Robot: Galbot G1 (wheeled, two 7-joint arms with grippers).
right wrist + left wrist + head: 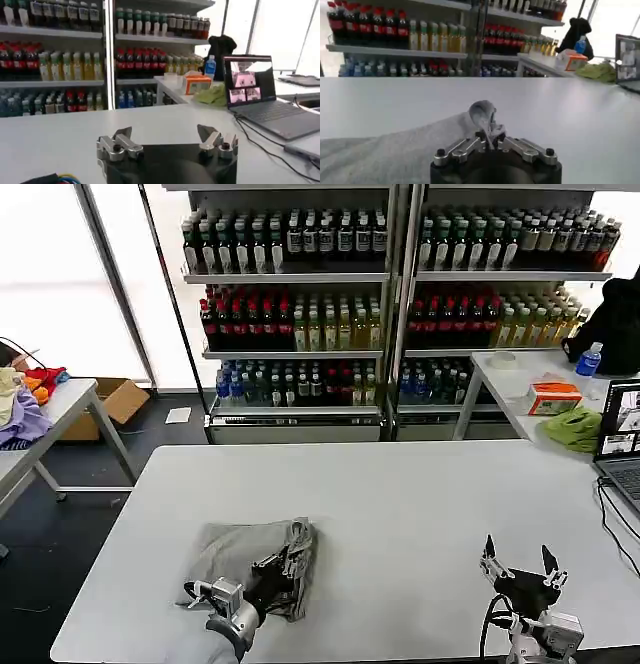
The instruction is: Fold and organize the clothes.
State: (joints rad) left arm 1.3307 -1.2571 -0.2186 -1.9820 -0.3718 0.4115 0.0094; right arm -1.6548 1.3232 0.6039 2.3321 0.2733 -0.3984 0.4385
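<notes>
T-shirt [235, 556]: grey, bunched on the near-left part of the white surface [400, 514]. Left end effector [283, 564] clamped on a pinch of fabric at the shirt's right edge. Right end effector [519, 564] idle near the front-right edge, fingers apart, holding nothing.

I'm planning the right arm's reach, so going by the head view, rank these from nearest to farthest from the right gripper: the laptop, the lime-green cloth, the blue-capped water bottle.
From the right gripper, open above the table's near right edge:
1. Laptop, at the table's right edge.
2. Lime-green cloth, on the side table behind.
3. Water bottle, farther back on that side table.
</notes>
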